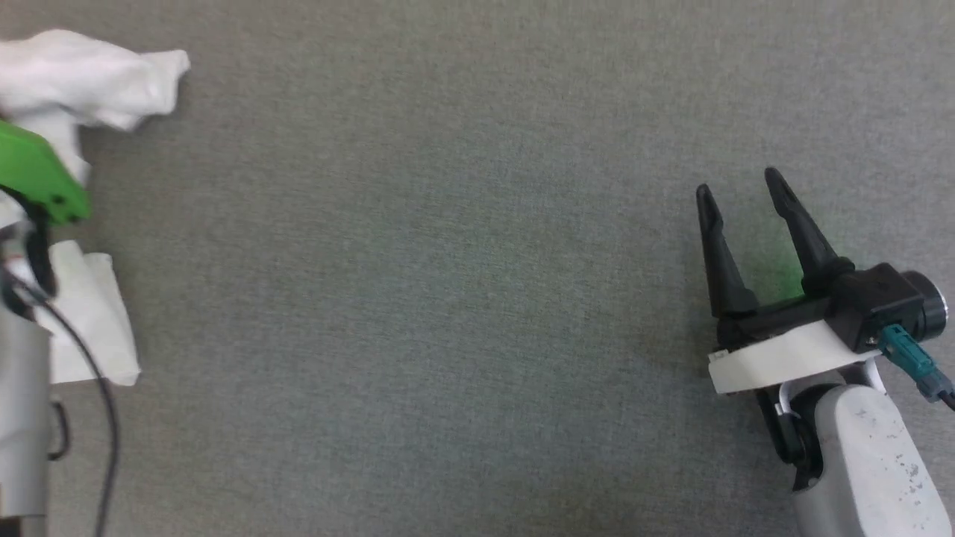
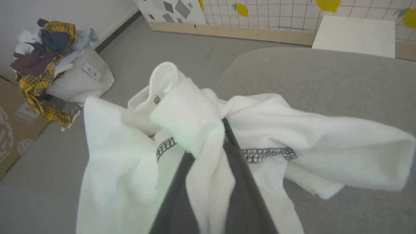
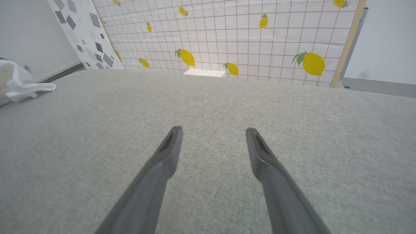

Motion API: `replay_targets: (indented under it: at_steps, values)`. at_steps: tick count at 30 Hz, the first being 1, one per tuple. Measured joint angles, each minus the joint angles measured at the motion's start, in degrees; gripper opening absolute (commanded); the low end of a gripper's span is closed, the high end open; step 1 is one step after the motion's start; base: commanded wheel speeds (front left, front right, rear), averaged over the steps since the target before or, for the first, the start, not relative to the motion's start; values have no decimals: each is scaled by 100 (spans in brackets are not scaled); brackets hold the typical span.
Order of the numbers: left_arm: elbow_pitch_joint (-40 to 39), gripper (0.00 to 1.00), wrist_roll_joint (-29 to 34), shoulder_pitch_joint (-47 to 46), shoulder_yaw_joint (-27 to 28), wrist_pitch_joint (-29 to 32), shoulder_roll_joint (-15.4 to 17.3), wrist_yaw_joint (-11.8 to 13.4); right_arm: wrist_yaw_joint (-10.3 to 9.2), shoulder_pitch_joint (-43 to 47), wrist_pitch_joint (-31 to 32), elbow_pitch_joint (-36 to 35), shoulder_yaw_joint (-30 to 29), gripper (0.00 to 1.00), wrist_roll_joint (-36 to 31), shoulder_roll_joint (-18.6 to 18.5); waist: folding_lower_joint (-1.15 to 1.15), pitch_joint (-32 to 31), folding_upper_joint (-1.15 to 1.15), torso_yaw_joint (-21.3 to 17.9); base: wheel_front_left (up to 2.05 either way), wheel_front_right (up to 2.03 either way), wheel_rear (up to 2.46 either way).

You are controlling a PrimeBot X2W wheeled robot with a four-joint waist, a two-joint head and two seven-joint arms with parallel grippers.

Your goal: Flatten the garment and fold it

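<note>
At the grey fabric surface's left edge, left gripper pinches the crumpled shirt (right gripper gapes, holding nothing); flattening and folding aren't started.

— Where's the left gripper?
— Far left, fingers pinched together on the garment
— And the right gripper?
— Near right, fingers pointing away, spread wide, holding nothing

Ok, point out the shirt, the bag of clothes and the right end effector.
shirt [image 2: 191, 117], left wrist view, bunched fold at its middle.
bag [image 2: 74, 87], left wrist view, its white side.
right end effector [image 3: 214, 131], right wrist view, midway between its fingertips.
</note>
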Motion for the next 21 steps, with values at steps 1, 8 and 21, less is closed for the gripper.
replay_targets:
  at_steps: [1, 8, 21]
  values:
    - [-22, 0, 114, -50, -18, -261, 101, -14, 0, 23, -21, 55, -13, 100, 5, 5, 0, -88, 0, 11, 0, 0, 0]
    - [-479, 0, 437, -749, -427, -1117, 445, -560, 0, 342, -166, 404, -126, 100, 105, 131, 0, -942, 0, 74, 0, 0, 0]
    - [-1285, 0, 485, -2293, -1573, -699, -278, -1278, 0, 563, -320, 746, -205, 100, 515, 143, -1, -2122, 0, -164, 0, 0, 0]
